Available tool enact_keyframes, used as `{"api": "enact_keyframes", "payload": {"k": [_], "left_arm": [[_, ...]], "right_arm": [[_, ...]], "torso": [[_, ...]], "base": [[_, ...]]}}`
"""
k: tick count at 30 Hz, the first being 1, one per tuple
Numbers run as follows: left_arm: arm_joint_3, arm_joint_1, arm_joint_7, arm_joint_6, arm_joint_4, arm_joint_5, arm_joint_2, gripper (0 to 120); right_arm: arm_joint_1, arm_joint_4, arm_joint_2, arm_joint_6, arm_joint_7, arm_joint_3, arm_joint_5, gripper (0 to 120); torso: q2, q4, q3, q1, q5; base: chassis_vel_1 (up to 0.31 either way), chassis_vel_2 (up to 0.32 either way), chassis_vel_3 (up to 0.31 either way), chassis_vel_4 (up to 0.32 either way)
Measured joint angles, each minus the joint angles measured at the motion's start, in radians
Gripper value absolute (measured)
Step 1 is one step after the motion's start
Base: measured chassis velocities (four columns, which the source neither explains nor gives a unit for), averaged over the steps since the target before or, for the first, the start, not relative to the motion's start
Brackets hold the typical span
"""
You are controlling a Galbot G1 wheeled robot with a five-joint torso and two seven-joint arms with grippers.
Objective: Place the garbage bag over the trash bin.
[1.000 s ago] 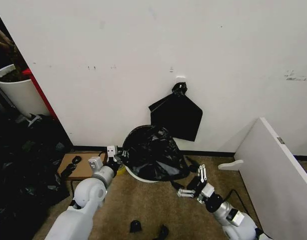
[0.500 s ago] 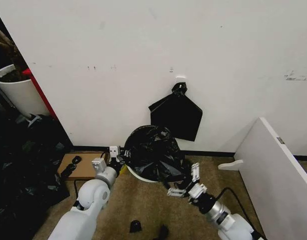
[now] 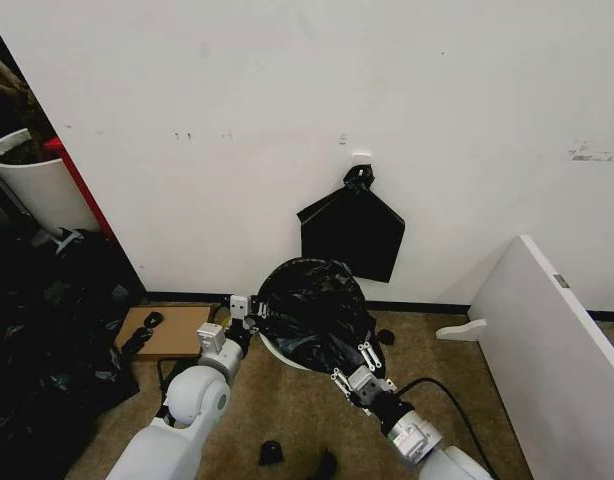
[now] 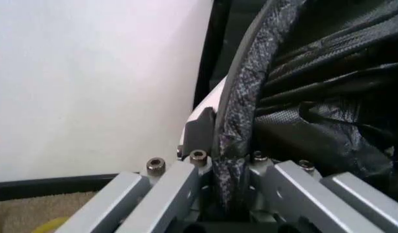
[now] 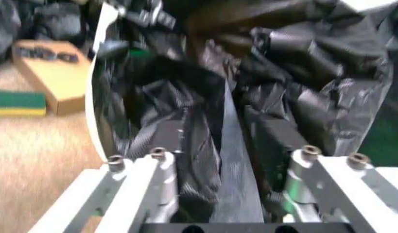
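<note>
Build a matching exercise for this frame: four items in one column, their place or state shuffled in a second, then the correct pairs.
Items
1. garbage bag
2. trash bin
3. left end effector
4. right end effector

Place or state
A. shut on a bunched fold at the bag's left side
B. draped over the bin in glossy black folds
C. a white rim showing under the black film
D. closing on the film at the bag's front right

Pairs: 1-B, 2-C, 3-A, 4-D
</note>
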Motion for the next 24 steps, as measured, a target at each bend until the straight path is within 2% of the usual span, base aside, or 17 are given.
{"api": "enact_keyframes", "payload": {"k": [4,7,8,15,17,20,23,24], "left_arm": [[0.001,0.001,0.000,0.000,-0.002,0.000,-0.002,0],[0.001,0.002,0.000,0.000,-0.004,0.000,-0.002,0],[0.001,0.003,0.000,0.000,-0.005,0.000,-0.002,0],[-0.002,0.007,-0.003,0.000,-0.016,-0.008,0.001,0],[-0.004,0.006,-0.012,0.000,-0.023,-0.027,0.001,0],[-0.008,0.003,-0.028,0.012,-0.037,-0.074,0.002,0],[-0.012,0.005,-0.041,0.046,-0.068,-0.153,0.004,0],[-0.012,0.005,-0.041,0.046,-0.068,-0.153,0.004,0]], "right_arm": [[0.001,0.000,-0.002,-0.014,-0.013,0.002,-0.001,14],[0.001,-0.008,0.003,0.013,-0.026,0.006,-0.010,7],[0.001,-0.015,0.006,0.036,-0.038,0.011,-0.018,0],[-0.004,-0.048,0.012,0.153,-0.101,0.026,-0.028,0],[-0.002,-0.080,0.018,0.280,-0.195,0.045,-0.023,0],[0.013,-0.162,0.035,0.547,-0.438,0.085,-0.011,0],[0.021,-0.243,0.057,0.692,-0.586,0.099,-0.028,0],[0.021,-0.243,0.057,0.692,-0.586,0.099,-0.028,0]], "torso": [[0.000,0.0000,0.000,0.000,0.0000],[0.000,0.0000,0.000,0.000,0.0001],[0.000,0.0000,0.000,0.000,0.0001],[0.000,0.0000,0.000,0.000,0.0000],[0.000,0.0000,0.000,0.000,-0.0001],[0.000,0.0001,0.000,0.000,0.0001],[0.000,0.0000,0.000,0.000,0.0001],[0.000,0.0000,0.000,0.000,0.0001]], "base": [[0.000,0.000,0.000,0.000],[0.000,0.000,0.000,0.000],[0.000,0.000,0.000,0.000],[0.000,0.000,0.000,0.000],[0.000,0.000,0.000,0.000],[0.000,0.000,0.000,0.000],[0.000,0.000,0.000,0.000],[0.000,0.000,0.000,0.000]]}}
